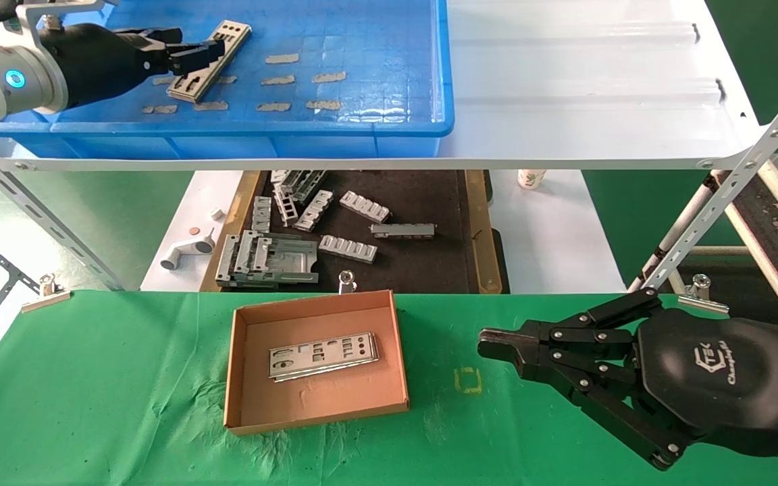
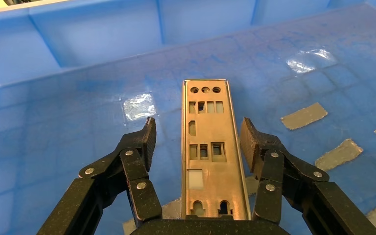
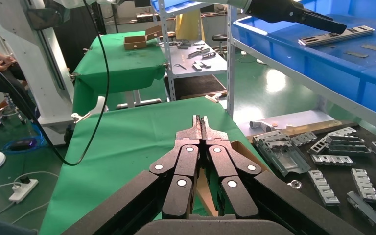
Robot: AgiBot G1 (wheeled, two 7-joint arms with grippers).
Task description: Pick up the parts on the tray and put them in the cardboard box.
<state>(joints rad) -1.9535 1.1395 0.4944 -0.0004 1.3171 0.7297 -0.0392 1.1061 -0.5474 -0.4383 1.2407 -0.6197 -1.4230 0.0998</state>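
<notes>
Jaws of the left gripper (image 2: 197,138) spread wide around a silver plate (image 2: 208,149) in the blue tray (image 1: 389,131), upper left of the head view.
Neither pad touches the plate's long edges. Another plate (image 1: 323,356) lies flat in the cardboard box (image 1: 318,408) on the green surface (image 1: 92,405), lower centre. At lower right, the right gripper (image 1: 487,341) hangs beside the box, jaws pressed together, holding nothing.

Left gripper (image 1: 210,52): black linkage fingers with silver rivets and ribbed pads (image 2: 149,142), on a white wrist ring bearing a blue-lit button. Right gripper (image 1: 494,344): matching black linkage, glossy black housing printed with a white logo.
</notes>
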